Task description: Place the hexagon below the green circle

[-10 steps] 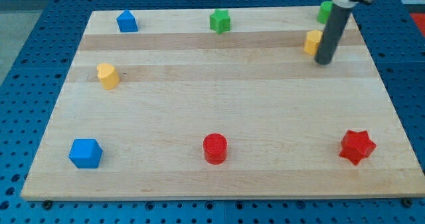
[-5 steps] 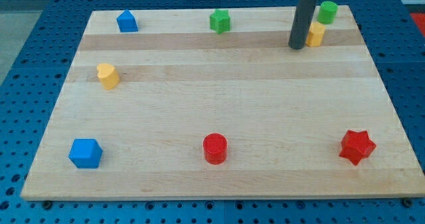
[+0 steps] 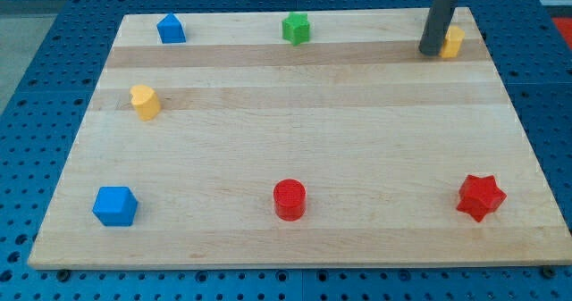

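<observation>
Where my tip (image 3: 431, 53) touches the yellow block's (image 3: 452, 42) left side, near the board's (image 3: 295, 238) top-right edge, no fingers present.

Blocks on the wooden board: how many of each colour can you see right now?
Blue: 2, a house-like block and a chunky block.
Yellow: 2, one at the view's left and one just right of my tip.
Red: 2, a cylinder and a star.
Green: 1, a star.
Total: 7 blocks showing.
</observation>
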